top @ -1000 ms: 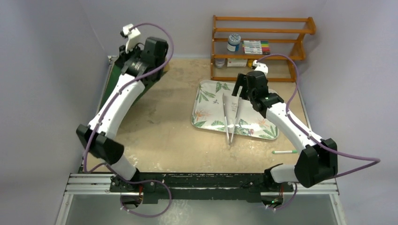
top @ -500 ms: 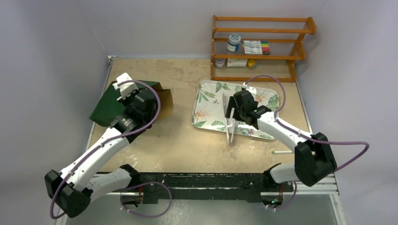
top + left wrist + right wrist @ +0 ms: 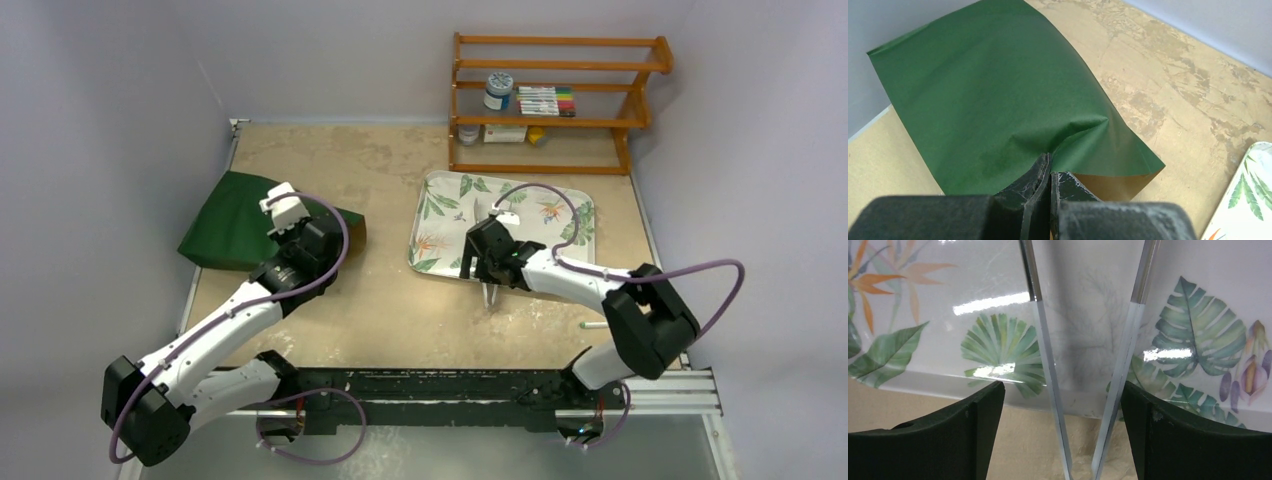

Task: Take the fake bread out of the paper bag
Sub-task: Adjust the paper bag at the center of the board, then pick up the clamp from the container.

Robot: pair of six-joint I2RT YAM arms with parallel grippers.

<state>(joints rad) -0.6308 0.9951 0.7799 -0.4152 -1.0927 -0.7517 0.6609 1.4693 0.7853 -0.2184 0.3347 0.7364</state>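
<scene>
The paper bag (image 3: 225, 228) lies at the table's left, dark green, its mouth facing right with brown kraft inside (image 3: 1118, 182). My left gripper (image 3: 312, 222) is shut on the bag's upper mouth edge (image 3: 1049, 170), one finger on the green outside and one on the brown inside. The fake bread is hidden; no piece shows in any view. My right gripper (image 3: 480, 268) is open, low over the front edge of the leaf-patterned tray (image 3: 440, 200). Metal tongs (image 3: 489, 290) lie between its fingers, untouched (image 3: 1045, 365).
A wooden shelf (image 3: 560, 100) with a jar, markers and small boxes stands at the back right. A white pen (image 3: 605, 324) lies near the front right. The wall runs close along the bag's left side.
My left arm has swung down from the back left, and the bag's held edge has come down with it. My right gripper has moved forward and down along the tongs.
</scene>
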